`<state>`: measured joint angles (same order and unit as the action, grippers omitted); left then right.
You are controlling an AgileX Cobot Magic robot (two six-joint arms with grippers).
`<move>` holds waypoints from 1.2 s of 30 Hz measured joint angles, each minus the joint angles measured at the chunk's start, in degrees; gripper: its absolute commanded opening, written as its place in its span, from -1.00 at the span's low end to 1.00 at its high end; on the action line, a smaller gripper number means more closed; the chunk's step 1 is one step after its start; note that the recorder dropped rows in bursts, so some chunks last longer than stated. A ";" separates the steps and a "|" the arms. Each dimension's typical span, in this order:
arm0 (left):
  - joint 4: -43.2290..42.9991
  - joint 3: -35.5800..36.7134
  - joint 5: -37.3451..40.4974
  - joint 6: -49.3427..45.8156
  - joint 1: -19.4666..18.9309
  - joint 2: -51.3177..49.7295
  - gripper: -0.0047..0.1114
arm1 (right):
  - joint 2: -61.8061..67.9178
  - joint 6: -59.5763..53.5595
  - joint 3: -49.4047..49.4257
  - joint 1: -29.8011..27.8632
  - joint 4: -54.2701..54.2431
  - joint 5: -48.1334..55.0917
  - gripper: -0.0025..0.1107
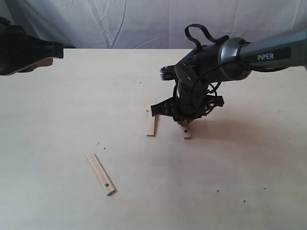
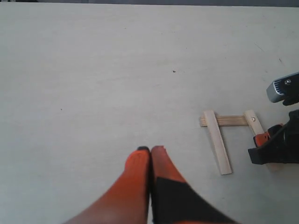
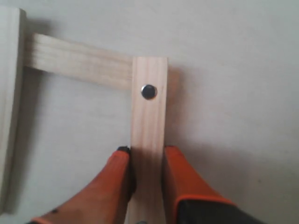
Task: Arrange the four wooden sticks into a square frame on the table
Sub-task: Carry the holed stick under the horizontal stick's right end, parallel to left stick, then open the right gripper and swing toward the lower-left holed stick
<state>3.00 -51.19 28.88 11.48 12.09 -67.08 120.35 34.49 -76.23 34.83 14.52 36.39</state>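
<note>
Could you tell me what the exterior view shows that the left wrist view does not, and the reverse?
Only the exterior view shows the loose stick lying alone, away from the others. Of the two views, only the left wrist view shows the cross stick linking the two side sticks, and the left jaws shut on nothing. Both show the plain side stick and the right jaws on the other side stick.

A robotics lab is indicated: a crinkled white cloth (image 1: 120, 24) is hung at twelve o'clock behind the pale cream tabletop (image 1: 53, 201), and a grey PIPER-marked arm (image 1: 268, 52) is seen at two o'clock.
</note>
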 measured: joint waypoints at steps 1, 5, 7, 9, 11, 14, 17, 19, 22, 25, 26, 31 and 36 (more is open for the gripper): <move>0.00 0.00 0.00 0.00 0.00 0.00 -0.92 | 0.09 0.73 0.00 -0.08 0.00 -0.26 -0.95; 0.07 0.00 0.00 0.00 0.00 0.00 -0.92 | 0.09 3.10 -0.22 -0.67 0.45 -0.69 -0.95; 0.22 0.00 0.00 0.00 0.00 0.00 -0.92 | 0.09 5.36 -0.22 -0.66 1.45 -0.46 -0.95; 0.60 0.00 -0.13 0.00 0.00 0.00 -0.92 | 0.09 8.07 -0.22 -0.66 2.39 -0.20 -0.95; 0.83 0.00 -0.25 0.00 0.00 0.00 -0.92 | 0.09 9.29 -0.22 -0.66 3.04 0.05 -0.95; 1.11 0.00 -0.34 0.00 0.00 0.00 -0.92 | 0.09 10.06 -0.22 -0.66 3.44 0.48 -0.95; 1.11 0.00 -0.34 0.00 0.00 0.00 -0.92 | 0.09 11.44 -0.22 -0.66 3.64 1.17 -0.95; 1.22 0.00 -0.34 0.00 0.00 0.00 -0.92 | 0.09 12.00 -0.22 -0.66 3.76 1.53 -0.92; 1.22 0.00 -0.34 0.00 0.00 0.00 -0.92 | 0.09 12.68 -0.26 -0.66 3.89 1.76 -0.66; 1.22 0.00 -0.34 0.00 0.00 0.00 -0.92 | 0.09 13.65 -0.35 -0.66 3.89 2.91 -0.29; 1.22 0.00 -0.34 0.00 0.00 0.00 -0.92 | 0.09 13.91 -0.35 -0.66 3.89 3.23 -0.16; -0.49 0.00 -0.34 0.00 0.00 0.00 -0.92 | -0.67 14.14 -0.35 -0.69 3.89 4.15 0.00; -5.64 0.00 0.19 0.29 -0.12 0.00 -0.92 | -5.87 8.81 -0.35 -0.58 0.26 4.24 0.00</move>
<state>-2.64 -51.19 29.07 11.77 11.96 -67.08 114.49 43.30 -76.58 34.25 14.78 40.63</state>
